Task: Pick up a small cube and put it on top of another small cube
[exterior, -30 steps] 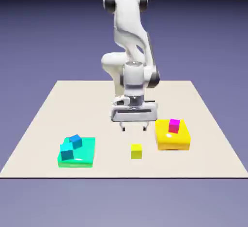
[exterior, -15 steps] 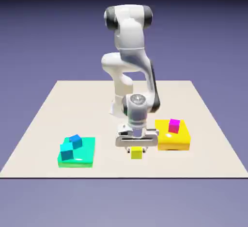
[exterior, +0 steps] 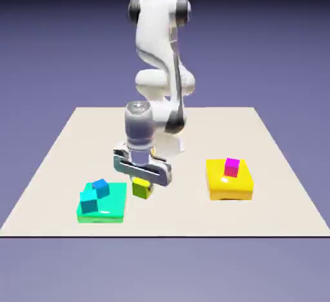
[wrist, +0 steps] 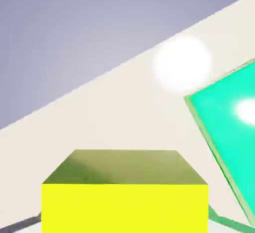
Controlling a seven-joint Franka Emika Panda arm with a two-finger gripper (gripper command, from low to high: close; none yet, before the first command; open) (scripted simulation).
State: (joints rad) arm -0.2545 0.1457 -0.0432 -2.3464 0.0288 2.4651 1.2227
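My gripper [exterior: 142, 184] is shut on a small yellow cube [exterior: 142, 188], which hangs just above the table beside the green block. In the hand view the yellow cube [wrist: 124, 197] fills the bottom middle and hides my fingertips. A small blue cube [exterior: 100, 186] and a small teal cube [exterior: 88, 202] sit on the flat green block [exterior: 115, 201] at the exterior view's left. A small magenta cube [exterior: 232, 166] rests on the yellow block [exterior: 229, 184] at the exterior view's right.
The green block's [wrist: 229, 122] glossy top shows at the hand view's right, over the beige table [wrist: 124, 112]. The table's front edge [exterior: 161, 235] runs close below both blocks.
The gripper came down onto the yellow cube, closed on it, and has carried it to the exterior view's left, next to the green block.
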